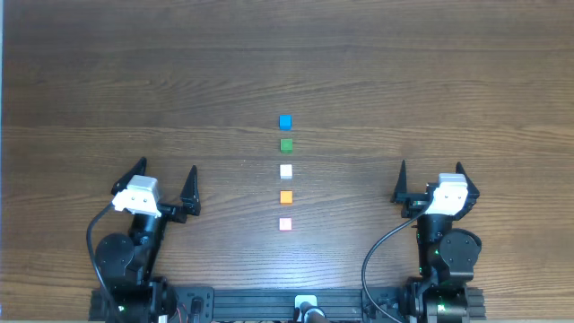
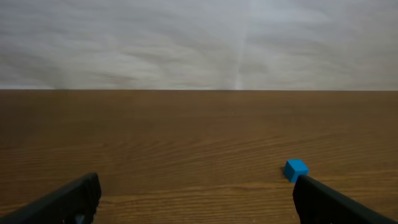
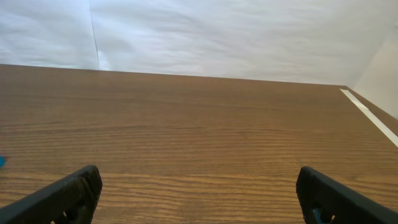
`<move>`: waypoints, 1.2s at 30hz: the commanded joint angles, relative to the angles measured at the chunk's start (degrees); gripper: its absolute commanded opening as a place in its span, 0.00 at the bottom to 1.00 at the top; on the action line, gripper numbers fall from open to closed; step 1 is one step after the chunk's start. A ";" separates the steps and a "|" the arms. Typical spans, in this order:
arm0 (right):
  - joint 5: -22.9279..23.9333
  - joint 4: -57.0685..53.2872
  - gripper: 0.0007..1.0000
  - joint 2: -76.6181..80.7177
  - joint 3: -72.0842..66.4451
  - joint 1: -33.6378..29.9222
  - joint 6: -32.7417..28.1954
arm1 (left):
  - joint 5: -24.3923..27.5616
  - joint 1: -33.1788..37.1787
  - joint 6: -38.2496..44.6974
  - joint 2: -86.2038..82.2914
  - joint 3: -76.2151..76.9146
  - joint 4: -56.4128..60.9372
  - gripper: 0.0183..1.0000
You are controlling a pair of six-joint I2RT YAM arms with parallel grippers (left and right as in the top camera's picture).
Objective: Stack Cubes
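Note:
Several small cubes lie in a straight column at the table's middle: blue farthest from the arms, then green, white, orange and pink nearest. My left gripper stands open to the left of the column, holding nothing. My right gripper stands open to the right of it, also holding nothing. The left wrist view catches the blue cube beside one black finger. A sliver of blue cube peeks in at the right wrist view's edge.
The wooden table stretches wide and bare around the cubes. A white wall rises behind its far edge, and the table's right edge shows in the right wrist view.

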 commanded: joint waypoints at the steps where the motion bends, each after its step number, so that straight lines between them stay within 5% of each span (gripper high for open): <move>1: -0.48 -0.20 0.99 -0.52 -0.31 0.37 -0.28 | 0.33 0.35 0.83 -0.13 -0.28 -0.02 1.00; 22: -0.48 -0.22 0.99 -0.52 -0.31 0.37 -0.28 | 0.63 0.35 0.63 -0.13 -0.28 0.13 1.00; 28: -0.48 -0.20 0.99 -0.52 -0.31 0.37 -0.28 | 1.66 -2.23 -6.93 0.96 1.79 0.70 1.00; 36: -0.48 -0.22 0.99 -0.52 -0.31 0.37 -0.28 | 18.14 -12.00 -15.28 15.26 25.16 -14.38 1.00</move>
